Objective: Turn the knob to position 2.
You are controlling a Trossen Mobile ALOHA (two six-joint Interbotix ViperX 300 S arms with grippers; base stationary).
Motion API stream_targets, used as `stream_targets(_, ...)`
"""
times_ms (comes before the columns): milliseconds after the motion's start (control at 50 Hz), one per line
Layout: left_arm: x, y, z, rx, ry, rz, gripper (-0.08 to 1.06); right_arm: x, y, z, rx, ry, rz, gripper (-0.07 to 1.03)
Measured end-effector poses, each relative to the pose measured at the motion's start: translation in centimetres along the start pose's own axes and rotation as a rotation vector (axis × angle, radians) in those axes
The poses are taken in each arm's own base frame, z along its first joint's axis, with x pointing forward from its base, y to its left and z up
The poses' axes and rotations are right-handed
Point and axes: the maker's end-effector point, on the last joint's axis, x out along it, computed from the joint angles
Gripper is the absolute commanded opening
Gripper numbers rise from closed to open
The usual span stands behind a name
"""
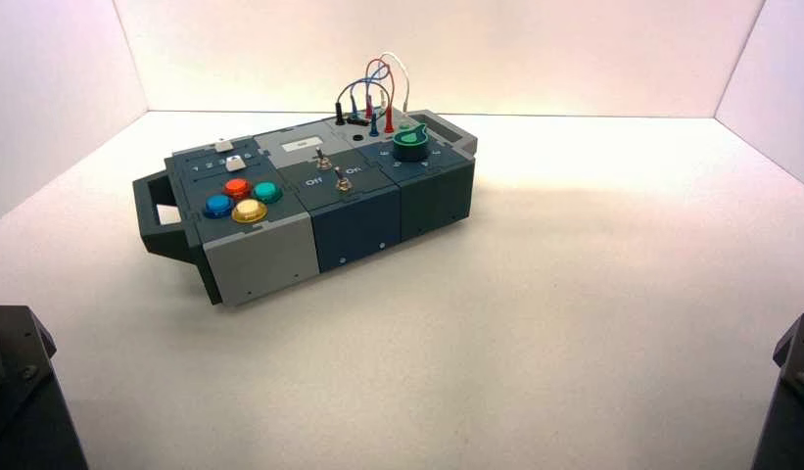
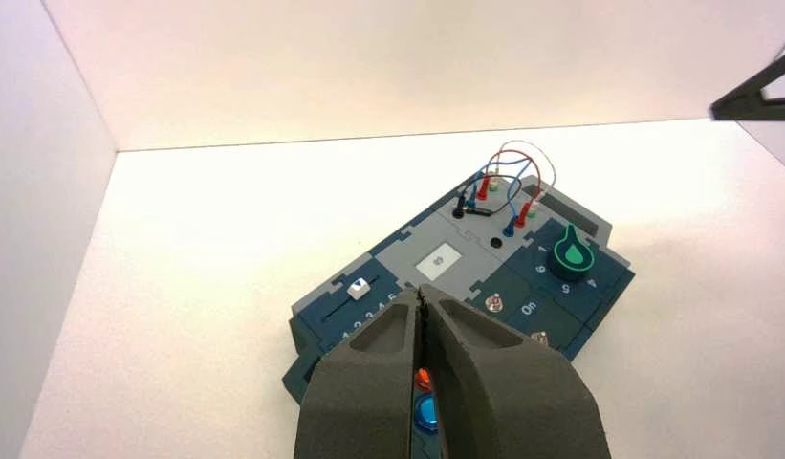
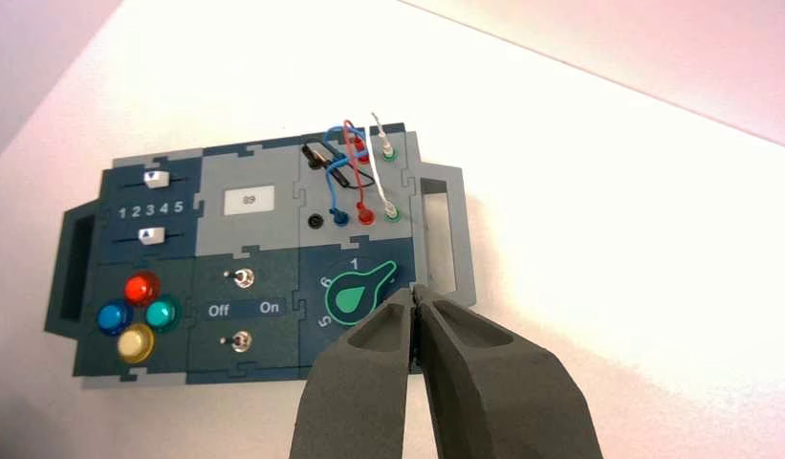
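The dark-green knob sits on the box's right end. In the right wrist view the knob has its pointer tab aimed just past the printed 1, on the side away from the 6. The numeral there is hidden behind my fingertips. My right gripper is shut and empty, held above and short of the knob. My left gripper is shut and empty, held back in front of the box, far from the knob. In the high view only the two arm bases show, at the bottom corners.
Red, blue, teal and yellow push-buttons lie at the box's left end, with two sliders behind them. Two metal toggle switches are in the middle. Looped wires rise behind the knob. White walls enclose the table.
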Motion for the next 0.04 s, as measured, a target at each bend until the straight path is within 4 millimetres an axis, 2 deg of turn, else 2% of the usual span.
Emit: stream_targets(40, 0.00, 0.03, 0.00, -0.001, 0.000, 0.001, -0.03, 0.00, -0.02, -0.16, -0.001, 0.005, -0.001, -0.02)
